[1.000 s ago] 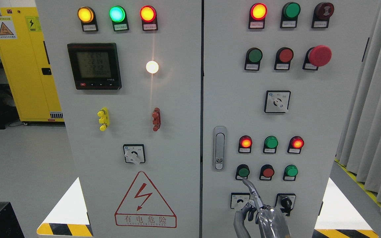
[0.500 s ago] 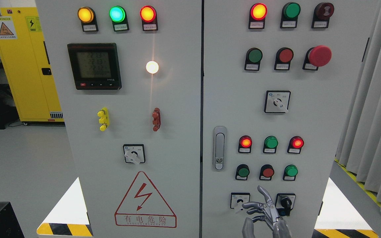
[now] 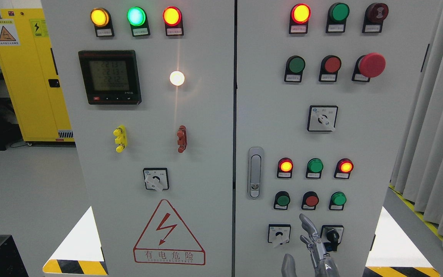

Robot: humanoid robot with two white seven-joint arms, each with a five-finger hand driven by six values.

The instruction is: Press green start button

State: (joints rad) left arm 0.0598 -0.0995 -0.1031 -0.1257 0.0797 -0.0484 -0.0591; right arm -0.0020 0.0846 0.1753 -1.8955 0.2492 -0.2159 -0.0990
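On the grey cabinet's right door, the lower row of push buttons reads dark green, red and brighter green. My right hand rises from the bottom edge below this row, between two rotary switches. Its fingers are stretched upward and hold nothing. The topmost fingertip ends a little under the red button, to the lower right of the dark green one, touching neither. The left arm does not show.
Above that row sit red, green and red lamps. A rotary switch lies left of the hand and a black knob switch right of it. The door latch is further left. Curtains hang at the right.
One second ago the index fingertip pointed at the dark green button's lower edge. The hand has since dropped down and to the right, and its fingers have opened and straightened.
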